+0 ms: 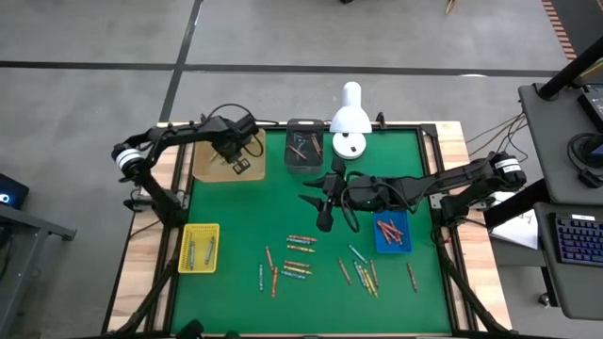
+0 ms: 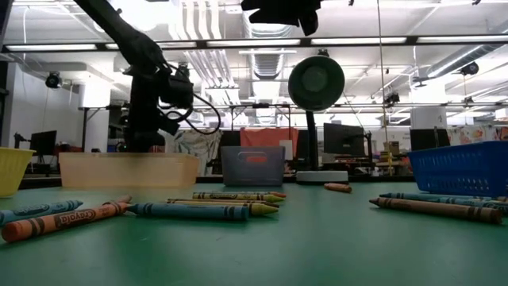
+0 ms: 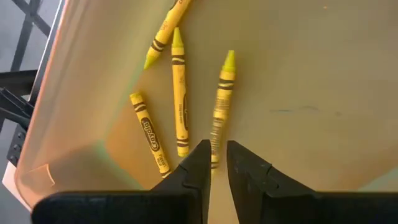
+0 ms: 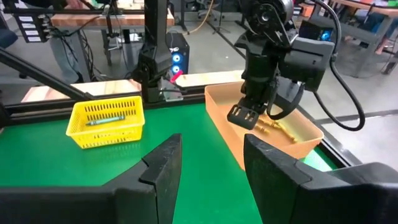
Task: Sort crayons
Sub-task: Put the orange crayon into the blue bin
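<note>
Left hand over the tan tray

The left hand [image 3: 213, 163], fingers narrow, hangs above a yellow crayon [image 3: 222, 102] pointing straight away from it. The right hand [image 4: 208, 163] waits part open near the loose crayons [image 1: 300, 254].

High cam looks straight down on the whole table [image 1: 236, 226]; low cam sits at tabletop height, facing level across into the room. Left wrist cam peers close past the left gripper [image 3: 212, 163] into the tan tray [image 3: 298, 74] below it. Right wrist cam, past the right gripper [image 4: 208, 158], shares that tray w/ it from farther off.
</note>
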`<state>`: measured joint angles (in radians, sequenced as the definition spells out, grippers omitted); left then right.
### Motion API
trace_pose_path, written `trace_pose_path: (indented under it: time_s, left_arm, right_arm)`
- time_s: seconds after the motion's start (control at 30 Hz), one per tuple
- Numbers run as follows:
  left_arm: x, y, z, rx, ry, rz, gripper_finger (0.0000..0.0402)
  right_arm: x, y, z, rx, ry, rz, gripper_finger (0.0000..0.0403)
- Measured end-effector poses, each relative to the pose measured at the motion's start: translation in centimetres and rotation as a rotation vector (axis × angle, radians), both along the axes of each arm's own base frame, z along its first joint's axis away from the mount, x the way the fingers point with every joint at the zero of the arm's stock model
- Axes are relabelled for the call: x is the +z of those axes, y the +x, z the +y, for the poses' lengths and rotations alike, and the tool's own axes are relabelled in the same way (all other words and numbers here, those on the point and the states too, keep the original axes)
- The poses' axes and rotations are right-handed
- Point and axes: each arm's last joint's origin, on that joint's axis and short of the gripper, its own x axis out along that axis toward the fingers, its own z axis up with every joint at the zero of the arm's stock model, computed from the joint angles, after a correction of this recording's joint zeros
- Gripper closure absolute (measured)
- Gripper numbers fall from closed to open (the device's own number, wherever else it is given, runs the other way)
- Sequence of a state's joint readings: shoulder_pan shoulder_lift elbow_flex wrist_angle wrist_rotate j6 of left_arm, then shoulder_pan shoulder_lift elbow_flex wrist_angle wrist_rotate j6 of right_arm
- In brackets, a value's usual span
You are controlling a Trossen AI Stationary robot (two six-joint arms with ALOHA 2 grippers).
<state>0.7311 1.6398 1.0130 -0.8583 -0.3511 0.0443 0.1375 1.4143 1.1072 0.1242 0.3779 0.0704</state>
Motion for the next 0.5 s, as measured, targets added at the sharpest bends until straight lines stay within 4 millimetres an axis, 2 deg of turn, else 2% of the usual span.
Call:
trace_pose_path:
  time_s: [0.13, 0.27, 0.4, 0.5]
  left_arm:
    - [0.5, -0.1, -0.1, 0.018, 0.017, -0.022, 0.0367]
    - [2.2, -0.3, -0.7, 0.055, 0.067, -0.089, 0.0368]
    - [4.5, -0.5, -2.3, 0.070, 0.147, -0.211, 0.0368]
    - [6.2, -0.6, -4.2, 0.051, 0.210, -0.327, 0.0368]
  right_arm:
    - [-0.1, 0.0, 0.0, -0.010, 0.036, 0.006, 0.0241]
    - [-0.7, -0.2, 0.0, -0.035, 0.110, 0.044, 0.0241]
    - [-1.6, -0.6, -0.1, -0.073, 0.182, 0.125, 0.0241]
    - [-1.8, -0.9, -0.3, -0.114, 0.238, 0.194, 0.0244]
